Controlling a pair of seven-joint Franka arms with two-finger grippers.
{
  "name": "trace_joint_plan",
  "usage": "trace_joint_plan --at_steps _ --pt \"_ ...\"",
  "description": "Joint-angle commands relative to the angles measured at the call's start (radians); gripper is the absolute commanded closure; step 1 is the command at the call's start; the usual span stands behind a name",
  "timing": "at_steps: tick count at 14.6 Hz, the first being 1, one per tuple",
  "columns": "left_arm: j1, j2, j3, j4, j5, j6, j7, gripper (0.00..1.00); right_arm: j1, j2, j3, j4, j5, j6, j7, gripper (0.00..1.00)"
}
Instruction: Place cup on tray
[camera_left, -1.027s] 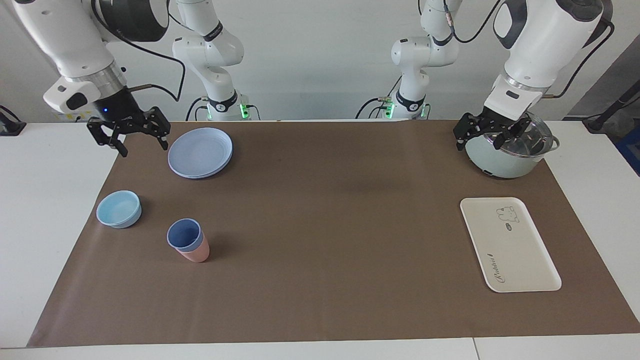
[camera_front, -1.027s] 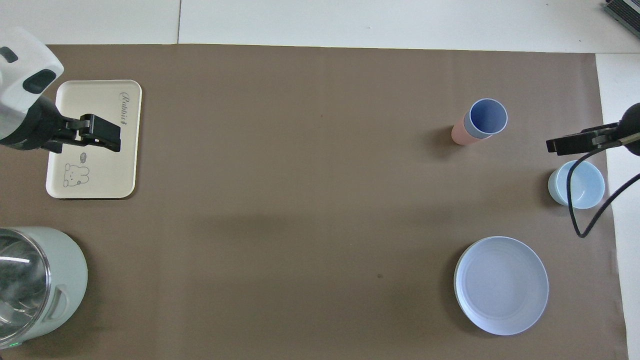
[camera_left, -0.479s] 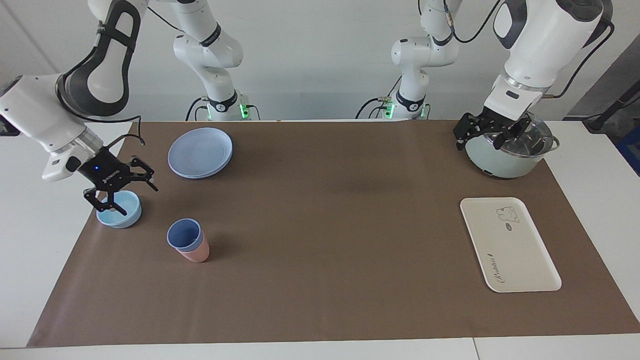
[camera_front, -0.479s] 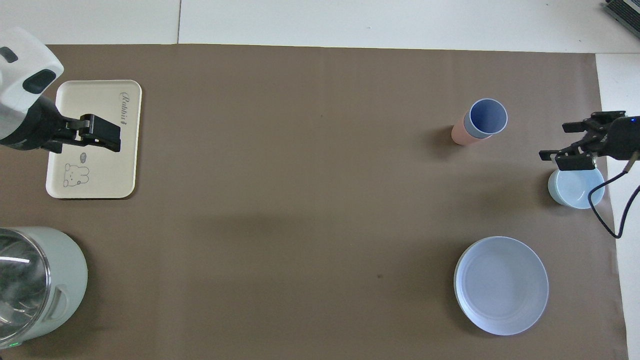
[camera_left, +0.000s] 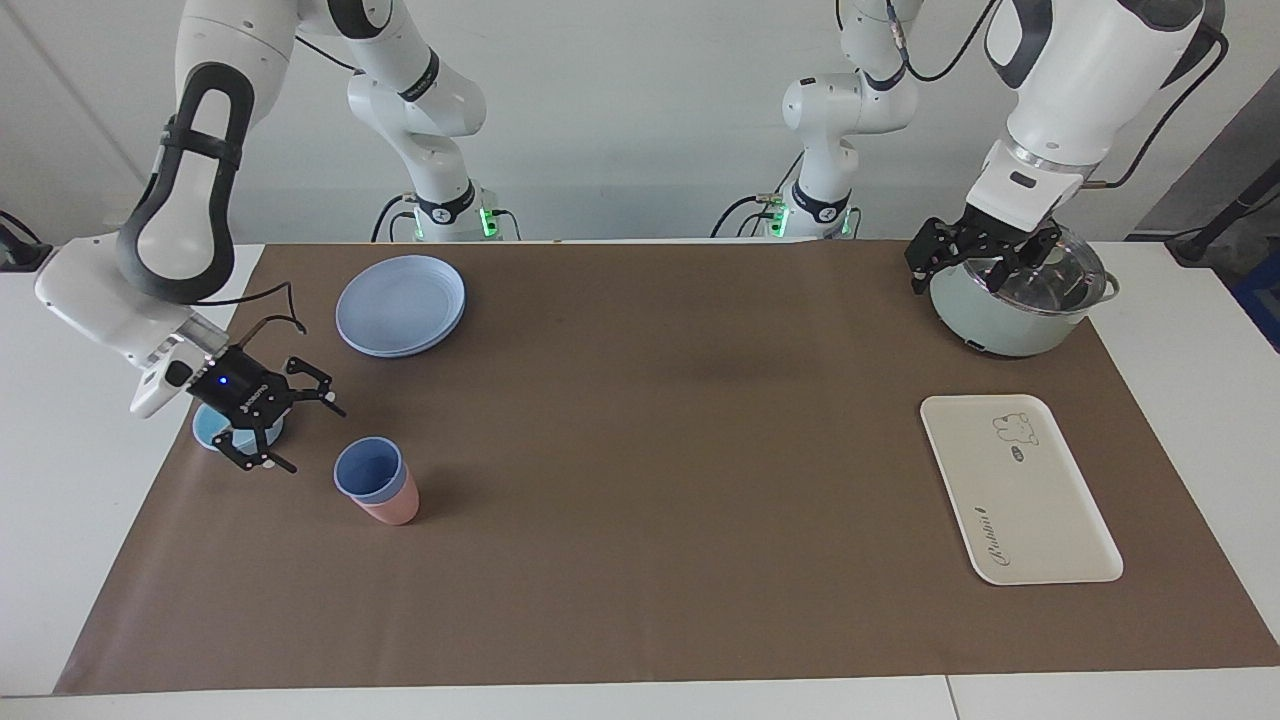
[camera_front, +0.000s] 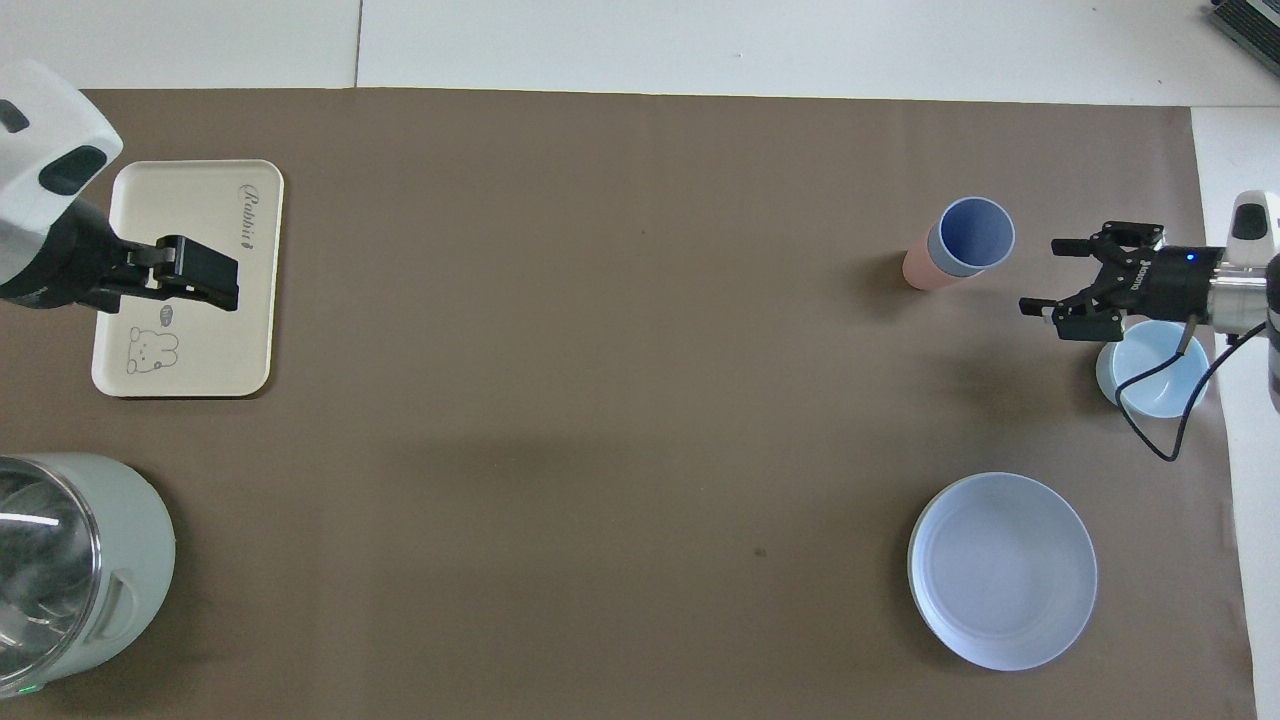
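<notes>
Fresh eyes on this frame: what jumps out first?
The right gripper, fingers open, reaches toward the blue cup, which sits nested in a pink cup at the right arm's end of the table. The tray lies bare at the left arm's end, and the left gripper waits high above the table.

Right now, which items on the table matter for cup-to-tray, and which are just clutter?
In play:
- blue cup, nested in the pink cup
- cream tray, toward the left arm's end
- right pincer, open, beside the cup

Clutter:
- pink cup
- light-blue bowl
- blue plates
- lidded pot
</notes>
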Motion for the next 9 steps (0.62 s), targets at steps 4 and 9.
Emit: trace_joint_plan --at_steps 4,9 --pt "0.024 -0.052 0.003 -0.105 -0.037 0.11 0.011 0.0 -0.019 0.099 0.021 0.049 0.123 -0.017 -0.141 0.0" --pt "0.038 -0.048 0.006 -0.093 -0.028 0.102 -0.002 0.0 -0.001 0.116 0.022 0.049 0.202 -0.015 -0.194 0.0"
